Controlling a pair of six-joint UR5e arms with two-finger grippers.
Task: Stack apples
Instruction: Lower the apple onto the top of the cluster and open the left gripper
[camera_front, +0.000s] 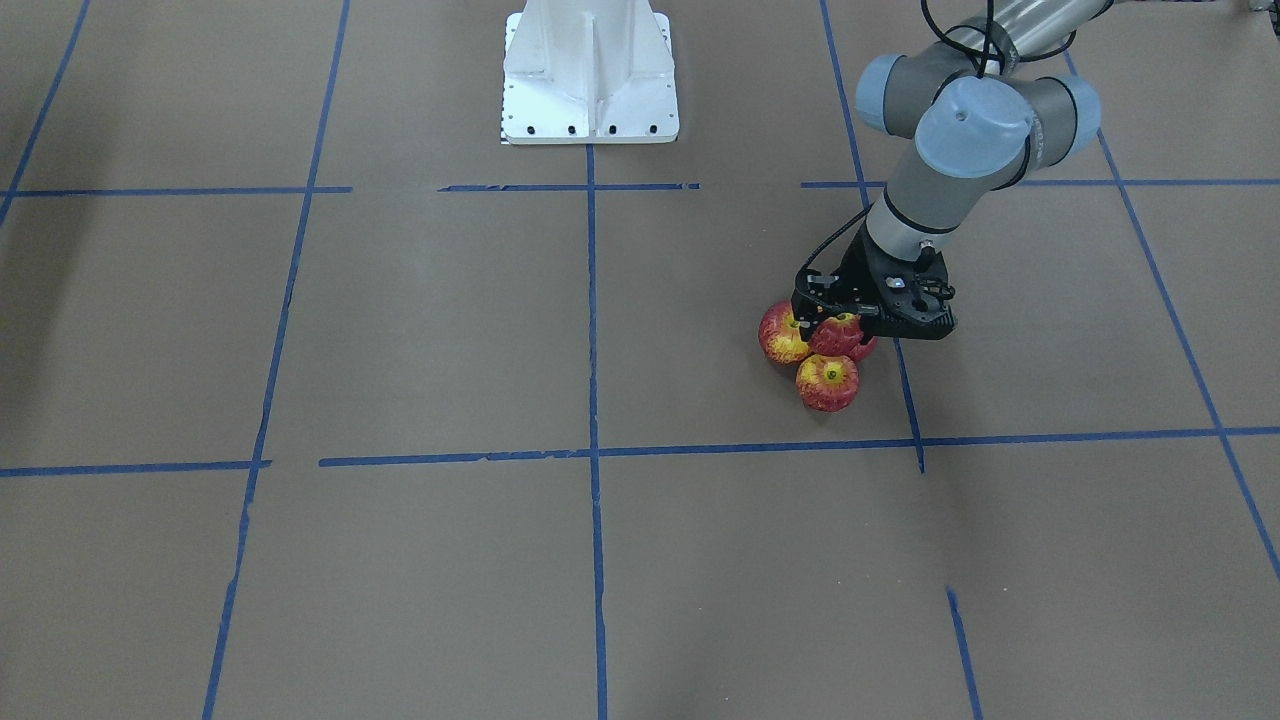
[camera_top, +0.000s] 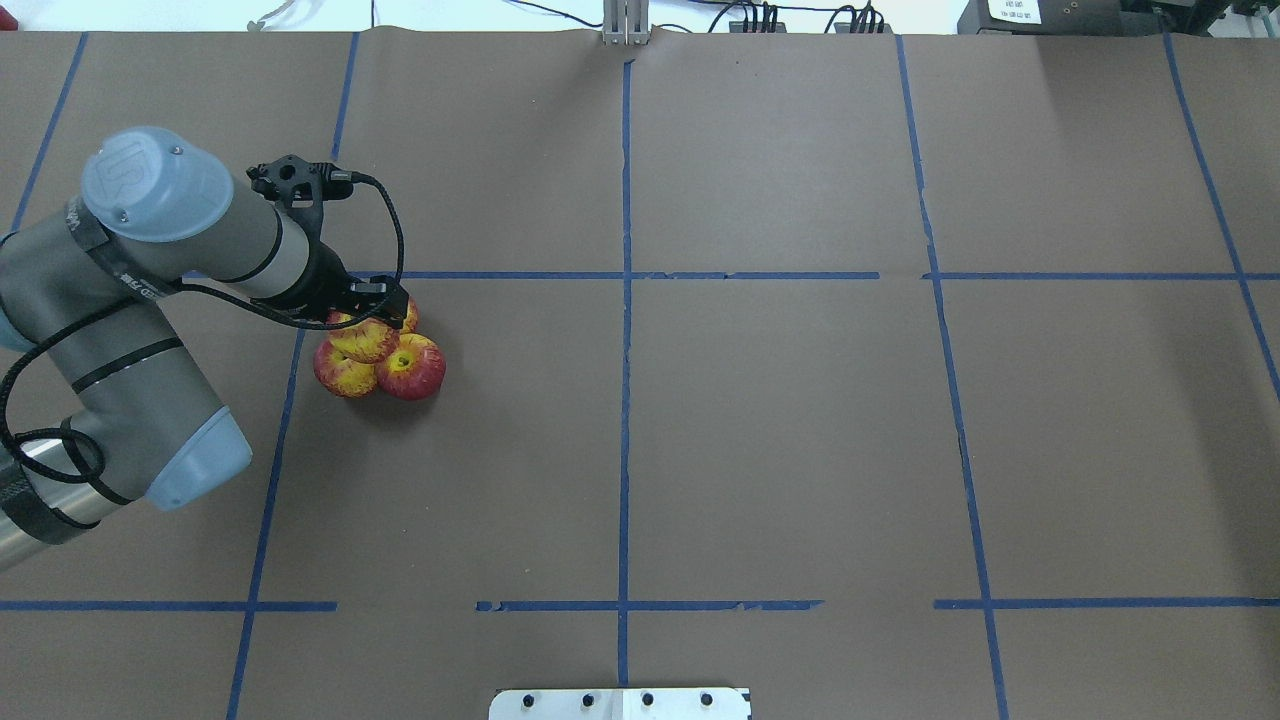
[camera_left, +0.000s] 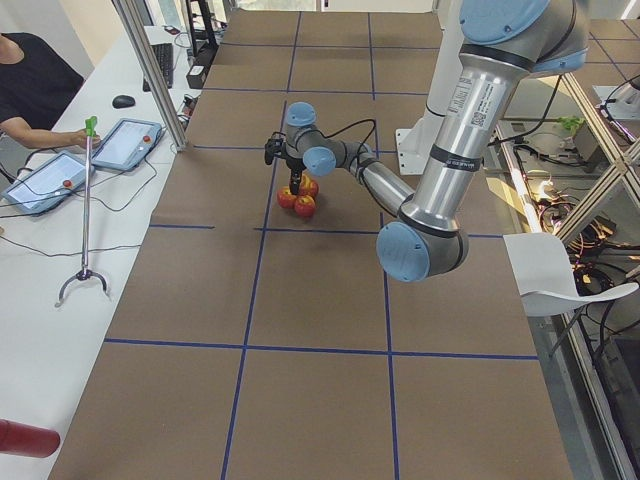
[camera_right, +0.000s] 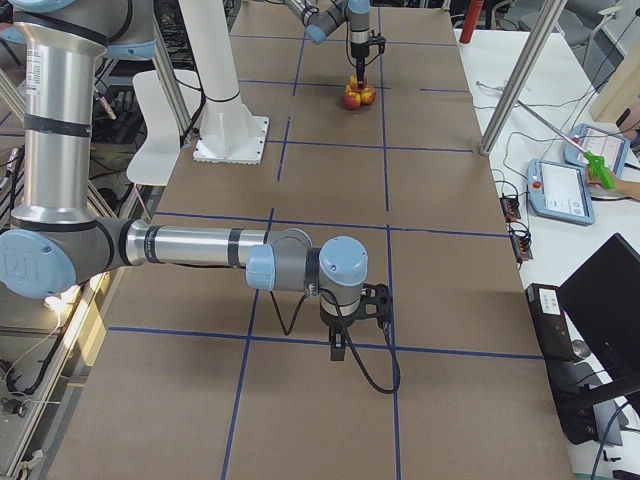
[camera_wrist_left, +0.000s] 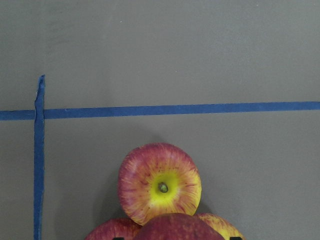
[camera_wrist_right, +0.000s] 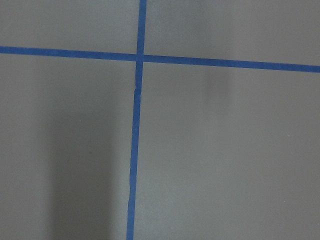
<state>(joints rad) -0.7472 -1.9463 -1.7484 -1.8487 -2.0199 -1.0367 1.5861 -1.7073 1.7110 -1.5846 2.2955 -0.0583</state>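
Four red-and-yellow apples sit in a tight cluster on the brown paper. In the front-facing view one apple (camera_front: 827, 382) lies nearest the camera, another (camera_front: 780, 335) to its left, and a third (camera_front: 846, 338) rests on top of them between the fingers of my left gripper (camera_front: 838, 330). In the overhead view the top apple (camera_top: 364, 341) sits over two lower ones (camera_top: 343, 373) (camera_top: 411, 367), and a fourth (camera_top: 409, 316) peeks out behind. The left wrist view shows one apple (camera_wrist_left: 160, 183) with its stem up. My right gripper (camera_right: 340, 348) hangs far away; I cannot tell its state.
Blue tape lines (camera_front: 592, 300) divide the paper-covered table (camera_front: 400, 330) into squares. The white robot base (camera_front: 590, 75) stands at the table's robot side. An operator's tablets (camera_left: 125, 145) and a grabber stick (camera_left: 86, 200) lie on the side bench.
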